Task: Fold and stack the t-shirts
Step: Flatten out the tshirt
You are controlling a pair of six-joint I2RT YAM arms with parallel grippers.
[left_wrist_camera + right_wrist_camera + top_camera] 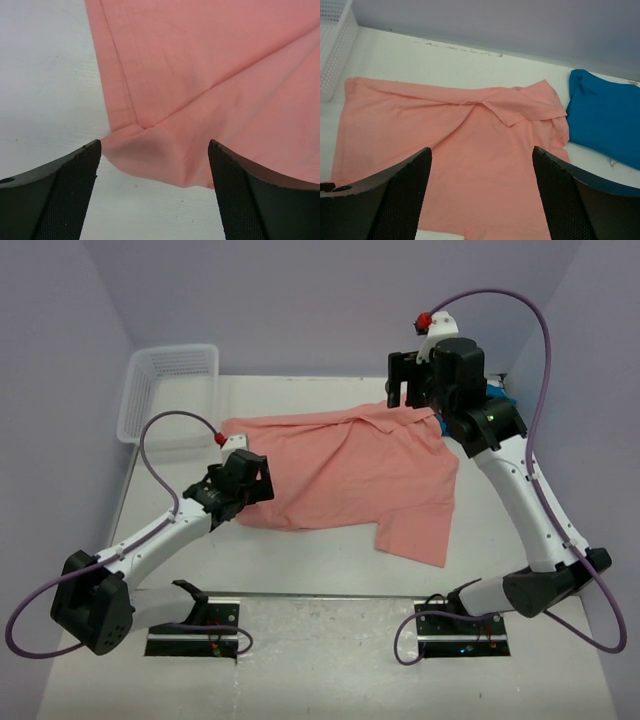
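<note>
The counter (330,650) carries both garments. The salmon-pink t-shirt (350,475) is spread across its middle, partly folded: one sleeve is turned inward at the far right, and a crease is set at the near-left corner. The teal-blue t-shirt (605,117) is laid at the far right, just beside the pink one, and appears to be folded already. The step in hand is therefore judged to be the folding of the pink shirt; stacking is not yet done.

The right tool (481,150) is held wide above the far edge of the pink shirt, with nothing gripped. The left tool (155,145) is likewise spread wide over the creased corner, which lies loose between the fingers.

For the next fold, an edge of the cloth is to be pinched by each tool, all layers taken together, and lifted evenly so that the existing creases are not dragged open.

The teal shirt is largely masked by the right arm in the top view and cut off in the wrist view. No neck label can be made out.
</note>
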